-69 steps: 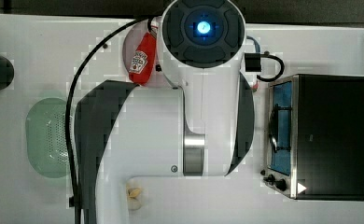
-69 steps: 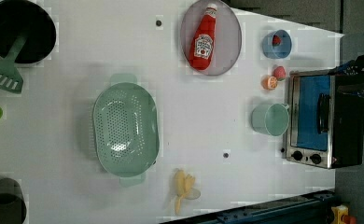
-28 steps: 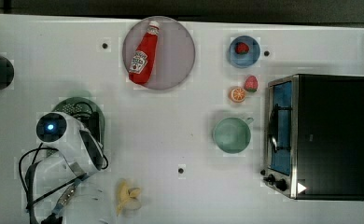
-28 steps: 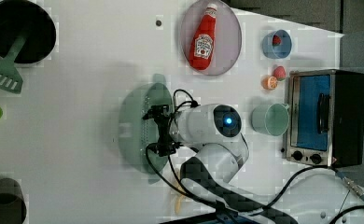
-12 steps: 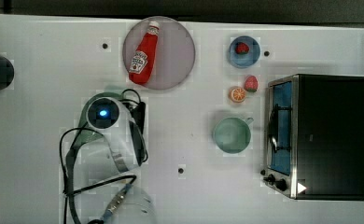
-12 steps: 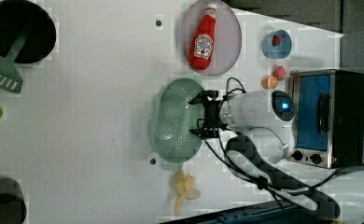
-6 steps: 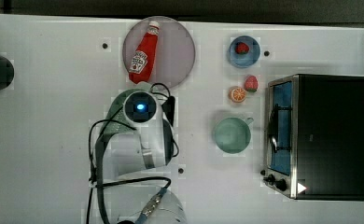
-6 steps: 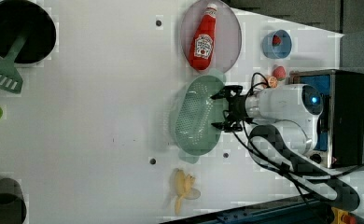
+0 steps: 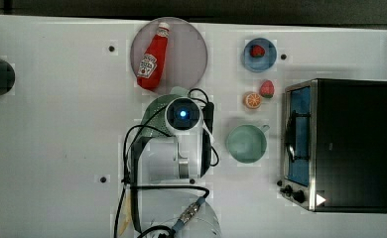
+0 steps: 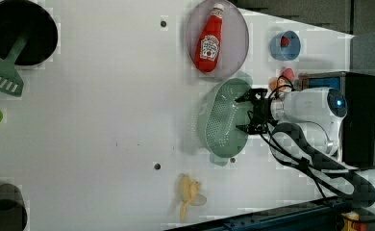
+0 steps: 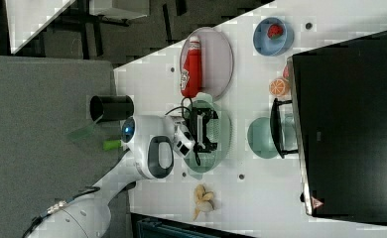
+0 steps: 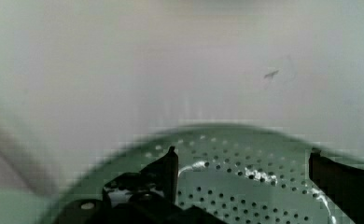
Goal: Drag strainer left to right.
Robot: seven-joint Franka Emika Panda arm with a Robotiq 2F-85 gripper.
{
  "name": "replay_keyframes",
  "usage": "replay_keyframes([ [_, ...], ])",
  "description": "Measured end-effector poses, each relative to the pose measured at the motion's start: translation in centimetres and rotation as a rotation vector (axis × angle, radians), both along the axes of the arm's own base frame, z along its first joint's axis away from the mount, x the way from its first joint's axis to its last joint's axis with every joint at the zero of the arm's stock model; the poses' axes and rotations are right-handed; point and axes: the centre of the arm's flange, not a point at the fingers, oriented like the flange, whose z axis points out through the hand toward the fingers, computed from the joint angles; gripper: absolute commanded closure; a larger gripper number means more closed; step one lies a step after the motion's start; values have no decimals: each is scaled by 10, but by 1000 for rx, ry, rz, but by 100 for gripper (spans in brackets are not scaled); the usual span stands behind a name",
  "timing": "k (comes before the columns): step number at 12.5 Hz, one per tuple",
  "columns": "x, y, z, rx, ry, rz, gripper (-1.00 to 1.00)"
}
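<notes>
Your pincer (image 10: 247,113) stands wide open inside the strainer (image 10: 221,118), holding nothing; since a second ago the strainer has slid with it toward the left view's right; beyond the pincer the cup (image 9: 246,143) and oven (image 9: 336,145) stand near, leaving little room.

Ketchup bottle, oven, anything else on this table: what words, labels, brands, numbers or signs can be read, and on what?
No text can be read word for word.
Ketchup bottle: a white label with dark print, too small and blurred to read.
Oven: a small white triangular mark by its lower corner in the top view; in the right view a red-and-white triangle sticker on it, its symbol unreadable.
Strainer, cup: no markings visible.
</notes>
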Motion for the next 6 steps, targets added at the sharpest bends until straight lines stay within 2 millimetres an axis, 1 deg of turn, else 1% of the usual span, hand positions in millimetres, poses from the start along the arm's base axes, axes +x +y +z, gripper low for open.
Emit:
replay_keyframes([
  [4, -3, -18, -4, -14, 23, 33, -100],
  [6, -2, -28, -4, -9, -1, 67, -100],
])
